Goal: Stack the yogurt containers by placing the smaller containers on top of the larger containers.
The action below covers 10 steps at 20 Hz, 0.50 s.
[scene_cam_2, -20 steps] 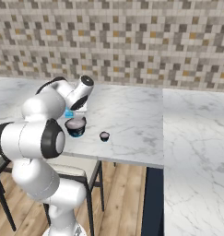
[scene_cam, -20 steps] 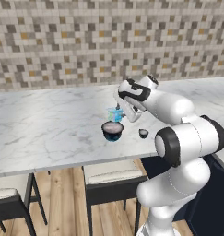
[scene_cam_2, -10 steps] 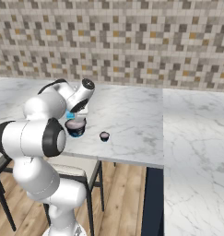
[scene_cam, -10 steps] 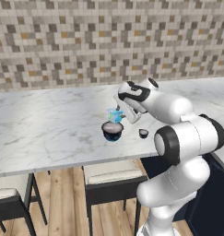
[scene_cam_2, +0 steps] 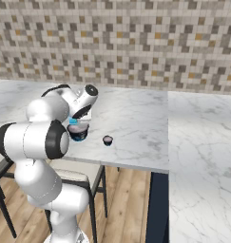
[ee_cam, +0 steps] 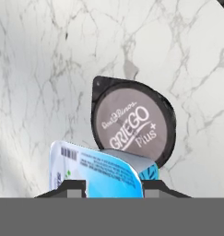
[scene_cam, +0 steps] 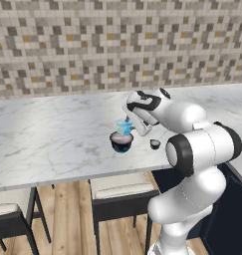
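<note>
Just above the wide dark tub [scene_cam: 121, 142], hangs the small light-blue boxy container [scene_cam: 124, 127], clamped between the two dark fingertips [ee_cam: 72, 188] of the gripper [scene_cam: 126, 128] and tilted, with a barcode and fine print on its pale face. Seen along the hand, covers the near edge of the tub's grey-pink lid [ee_cam: 129, 127], lettered GRIEGO Plus+; cannot tell whether box and lid touch. Near the front edge of the white marble counter [scene_cam: 53, 137] sits the tub, bluish at its base. Apart to the tub's right, stands the tiny dark cup [scene_cam: 155, 144] with a pale top, alone on the marble. Behind, runs a mosaic tile wall [scene_cam: 92, 45]; below the counter edge, stand stools [scene_cam: 117, 196] on a wooden floor.
</note>
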Motion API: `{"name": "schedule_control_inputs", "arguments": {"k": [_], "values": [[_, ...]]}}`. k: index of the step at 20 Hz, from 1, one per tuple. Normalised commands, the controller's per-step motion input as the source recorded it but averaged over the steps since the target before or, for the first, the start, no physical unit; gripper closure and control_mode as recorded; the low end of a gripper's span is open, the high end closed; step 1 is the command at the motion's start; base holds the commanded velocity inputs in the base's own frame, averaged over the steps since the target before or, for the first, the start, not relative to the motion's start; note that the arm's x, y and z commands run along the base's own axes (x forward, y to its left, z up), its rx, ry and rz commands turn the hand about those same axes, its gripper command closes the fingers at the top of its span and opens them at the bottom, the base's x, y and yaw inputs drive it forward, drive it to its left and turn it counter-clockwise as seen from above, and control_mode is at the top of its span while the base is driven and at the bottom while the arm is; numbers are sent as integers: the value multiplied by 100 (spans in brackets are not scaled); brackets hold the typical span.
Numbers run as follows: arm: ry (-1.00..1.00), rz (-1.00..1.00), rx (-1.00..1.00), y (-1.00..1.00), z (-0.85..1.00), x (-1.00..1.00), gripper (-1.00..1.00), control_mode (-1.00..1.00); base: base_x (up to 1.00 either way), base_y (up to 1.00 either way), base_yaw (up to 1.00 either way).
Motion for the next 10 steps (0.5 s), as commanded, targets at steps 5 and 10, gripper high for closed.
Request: {"name": "schedule_control_inputs", "arguments": {"k": [5,10], "values": [[-1,0,0,-2,-12,5,100,-100,0,0,0],[-3,0,0,-1,-10,5,100,-100,0,0,0]]}}
